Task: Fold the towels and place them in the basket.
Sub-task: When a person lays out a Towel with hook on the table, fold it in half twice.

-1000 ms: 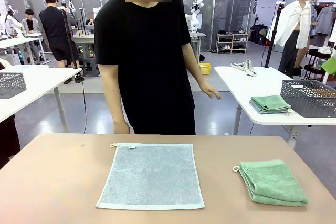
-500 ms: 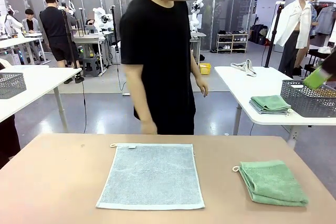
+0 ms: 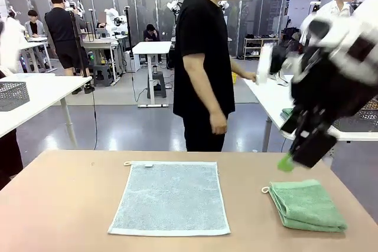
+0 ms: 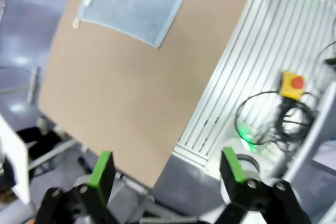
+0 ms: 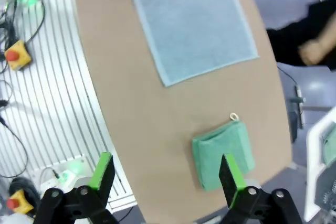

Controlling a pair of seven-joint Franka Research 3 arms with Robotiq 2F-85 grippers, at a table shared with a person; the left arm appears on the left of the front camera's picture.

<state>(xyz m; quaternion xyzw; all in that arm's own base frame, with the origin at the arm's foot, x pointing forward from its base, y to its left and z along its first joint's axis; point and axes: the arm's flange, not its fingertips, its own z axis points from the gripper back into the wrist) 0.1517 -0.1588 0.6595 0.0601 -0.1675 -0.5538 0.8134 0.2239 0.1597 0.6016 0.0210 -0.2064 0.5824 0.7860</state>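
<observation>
Lying apart: one blue-grey towel [image 3: 170, 198], one green towel [image 3: 307, 205].

The right arm [image 3: 339, 69] hangs blurred above the tabletop's right edge, its right gripper [image 5: 166, 170] spread wide (green pads well apart), the left gripper [image 4: 167, 165] likewise.

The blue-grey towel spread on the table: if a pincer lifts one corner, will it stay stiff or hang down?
The blue-grey towel would probably hang limp: it is thin terry cloth lying flat on the table. It seems light, being one spread layer. Pushed at an edge, it would likely wrinkle rather than slide.
</observation>
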